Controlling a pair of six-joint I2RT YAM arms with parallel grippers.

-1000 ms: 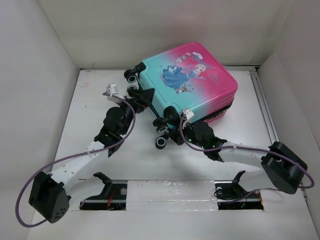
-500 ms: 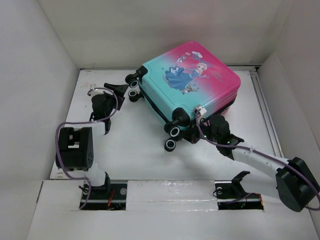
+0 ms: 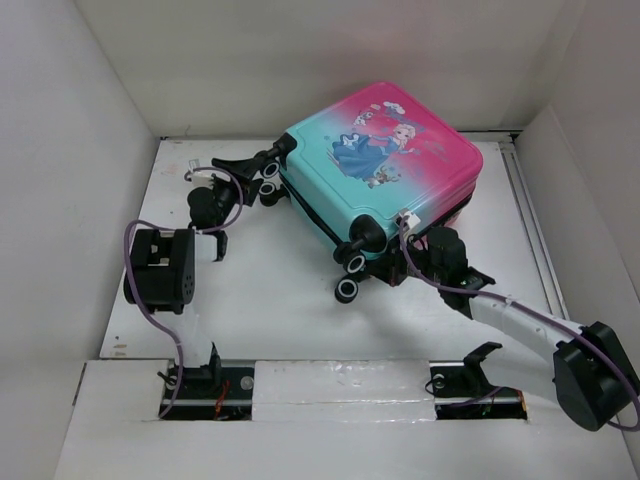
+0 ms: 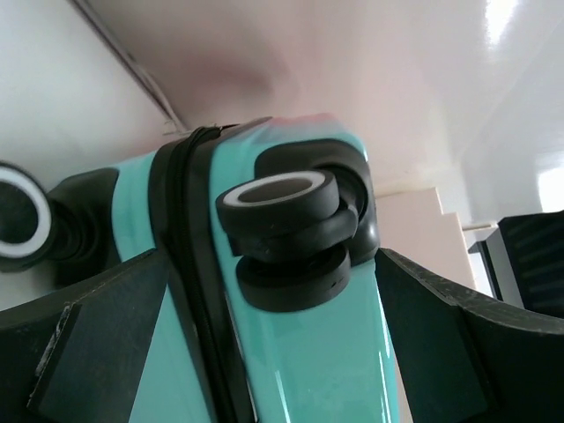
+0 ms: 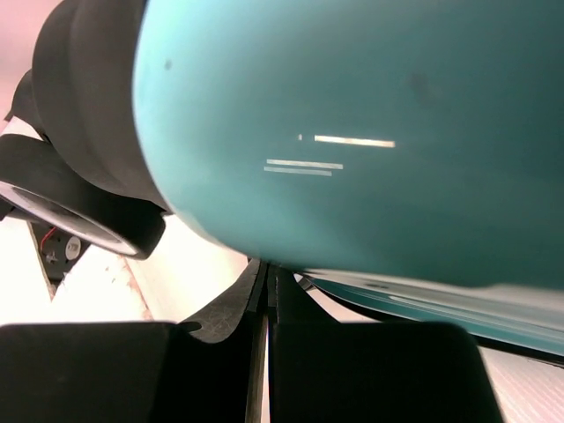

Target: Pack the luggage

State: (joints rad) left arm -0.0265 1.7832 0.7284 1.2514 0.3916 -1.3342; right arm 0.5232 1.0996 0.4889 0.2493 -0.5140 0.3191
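The luggage (image 3: 380,150), a closed pink-to-teal hard-shell case with a cartoon princess print, lies at the back middle of the table. Its wheeled end points to the front left. My left gripper (image 3: 262,172) is open at the far-left corner. In the left wrist view a black-and-white wheel (image 4: 282,220) and the teal shell (image 4: 308,370) sit between its fingers (image 4: 88,344). My right gripper (image 3: 398,268) is shut with nothing in it, tucked under the near edge. In the right wrist view the teal shell (image 5: 370,132) looms just above it (image 5: 267,291), with a wheel (image 5: 88,203) to the left.
White walls close in the table on the left, back and right. A metal rail (image 3: 530,220) runs along the right side. The left arm's elbow (image 3: 160,270) stands folded at the left, and the right arm's elbow (image 3: 595,375) hangs at the front right corner.
The left arm folded back and swung to the luggage's far-left wheel corner, gripper still open. The luggage shifted right and slightly back, and the shut right gripper followed under its near edge.
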